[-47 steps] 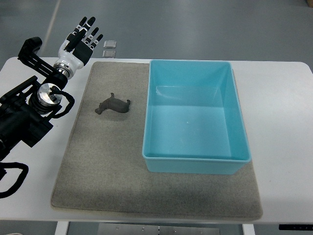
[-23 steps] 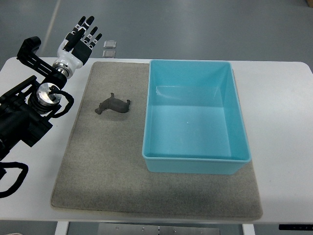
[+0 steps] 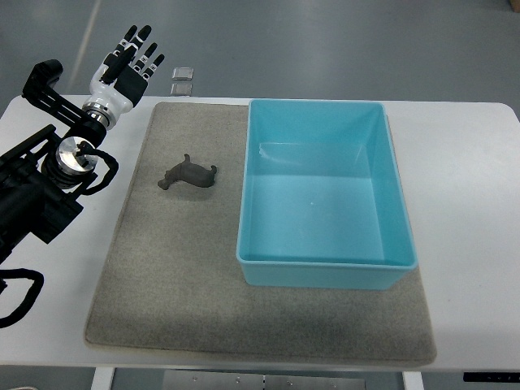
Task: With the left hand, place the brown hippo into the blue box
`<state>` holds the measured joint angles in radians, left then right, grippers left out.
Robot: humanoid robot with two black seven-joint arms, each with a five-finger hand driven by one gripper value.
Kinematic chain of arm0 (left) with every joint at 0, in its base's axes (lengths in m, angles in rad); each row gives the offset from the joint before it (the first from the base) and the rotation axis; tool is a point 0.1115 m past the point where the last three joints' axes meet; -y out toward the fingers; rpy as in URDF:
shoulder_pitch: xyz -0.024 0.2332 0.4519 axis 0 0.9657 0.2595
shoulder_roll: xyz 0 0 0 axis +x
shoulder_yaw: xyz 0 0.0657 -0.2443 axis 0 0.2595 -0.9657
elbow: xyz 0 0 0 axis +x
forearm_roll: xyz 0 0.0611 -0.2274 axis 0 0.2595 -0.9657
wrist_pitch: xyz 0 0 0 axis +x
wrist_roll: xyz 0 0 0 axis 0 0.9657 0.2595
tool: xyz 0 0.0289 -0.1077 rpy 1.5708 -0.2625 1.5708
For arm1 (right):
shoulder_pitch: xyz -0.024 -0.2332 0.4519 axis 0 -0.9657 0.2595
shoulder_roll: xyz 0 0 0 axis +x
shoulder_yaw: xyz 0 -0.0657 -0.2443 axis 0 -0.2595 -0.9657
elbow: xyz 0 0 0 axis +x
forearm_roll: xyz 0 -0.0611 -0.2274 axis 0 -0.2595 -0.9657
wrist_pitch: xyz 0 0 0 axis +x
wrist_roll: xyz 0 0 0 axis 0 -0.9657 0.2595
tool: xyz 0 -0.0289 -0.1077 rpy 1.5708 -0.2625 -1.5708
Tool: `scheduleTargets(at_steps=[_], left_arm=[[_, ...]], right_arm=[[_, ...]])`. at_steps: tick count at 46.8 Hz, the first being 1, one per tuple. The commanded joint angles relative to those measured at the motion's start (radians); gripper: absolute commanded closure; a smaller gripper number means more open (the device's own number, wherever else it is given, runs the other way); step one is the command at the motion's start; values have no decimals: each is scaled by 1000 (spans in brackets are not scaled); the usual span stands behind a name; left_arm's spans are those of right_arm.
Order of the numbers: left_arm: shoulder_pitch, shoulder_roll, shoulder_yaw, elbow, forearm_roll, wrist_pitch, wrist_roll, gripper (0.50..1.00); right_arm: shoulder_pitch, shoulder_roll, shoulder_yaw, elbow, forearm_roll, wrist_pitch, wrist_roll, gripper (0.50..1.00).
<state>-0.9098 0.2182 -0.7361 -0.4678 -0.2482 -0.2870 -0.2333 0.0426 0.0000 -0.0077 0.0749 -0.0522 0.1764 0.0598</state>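
Brown hippo (image 3: 188, 173): lay on the grey mat (image 3: 162, 276), just left of the blue box (image 3: 325, 268), untouched. Blue box: sat empty on the mat, open side up, ready to receive. Left hand (image 3: 126, 69): hung well up-left of the hippo, past the mat's corner, fingers (image 3: 143, 34) spread, holding nothing; apparently staged before any reach.
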Motion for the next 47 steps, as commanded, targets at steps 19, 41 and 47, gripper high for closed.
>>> scheduleTargets(at_steps=[19, 41, 47], left_arm=[[-12, 30, 52, -35, 112, -1, 0, 504], [-12, 161, 130, -218, 308, 22, 2, 506], [-21, 185, 198, -247, 314, 9, 2, 506]], right_arm=[[0, 0, 0, 0, 0, 0, 0, 564], [0, 0, 0, 0, 0, 0, 0, 564], [0, 0, 0, 0, 0, 0, 0, 564]])
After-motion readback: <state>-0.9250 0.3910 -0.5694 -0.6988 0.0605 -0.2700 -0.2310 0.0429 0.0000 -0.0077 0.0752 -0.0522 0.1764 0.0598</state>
